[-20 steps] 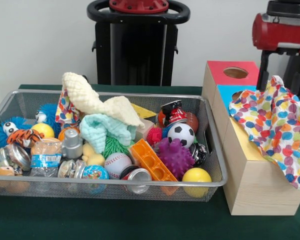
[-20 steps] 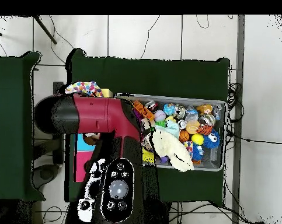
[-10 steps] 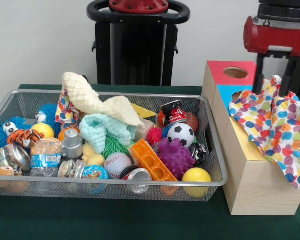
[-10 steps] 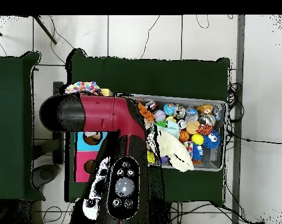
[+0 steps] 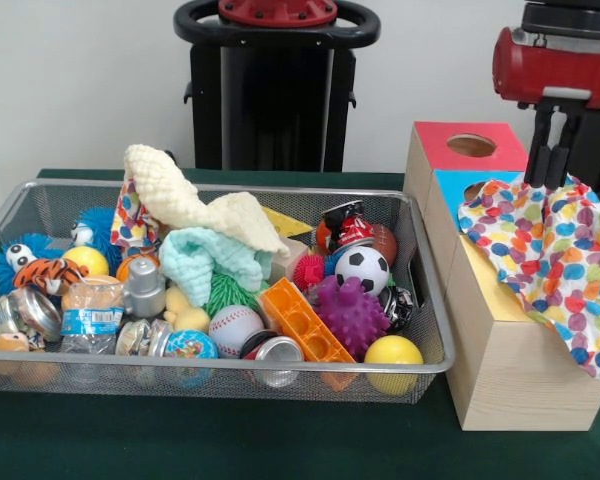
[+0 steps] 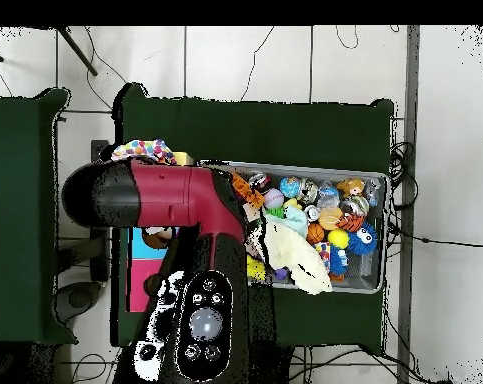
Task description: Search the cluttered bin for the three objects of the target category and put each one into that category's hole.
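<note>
The gripper (image 5: 552, 165), fingers apart half a second ago, now hangs with them together just above the dotted cloth (image 5: 545, 255) draped over the box (image 5: 500, 370), seemingly pinching its top edge, so posting remains undone.

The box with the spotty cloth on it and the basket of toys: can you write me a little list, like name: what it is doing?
wooden box: right of the basket, round holes on top
spotty cloth: draped over the box's top and side
gripper: just above the cloth's top edge, jaws close together
mesh basket: heaped with toys
soccer ball: beside the purple spiky ball
yellow ball: front corner nearest the box
</note>
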Robot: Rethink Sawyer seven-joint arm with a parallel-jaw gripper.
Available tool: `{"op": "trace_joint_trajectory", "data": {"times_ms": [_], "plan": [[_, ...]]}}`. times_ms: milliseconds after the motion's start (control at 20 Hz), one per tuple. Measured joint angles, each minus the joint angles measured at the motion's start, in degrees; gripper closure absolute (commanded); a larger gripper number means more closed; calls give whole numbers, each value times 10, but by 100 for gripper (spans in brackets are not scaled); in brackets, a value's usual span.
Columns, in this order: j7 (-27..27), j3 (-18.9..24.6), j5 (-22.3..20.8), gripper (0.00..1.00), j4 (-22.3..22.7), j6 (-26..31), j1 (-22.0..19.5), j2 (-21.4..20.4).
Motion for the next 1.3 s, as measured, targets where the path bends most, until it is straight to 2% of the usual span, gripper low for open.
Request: {"op": "trace_joint_trajectory", "data": {"times_ms": [400, 1300], "plan": [[0, -1, 0, 100, 0, 0, 0, 5], [0, 0, 0, 100, -7, 0, 2, 56]]}}
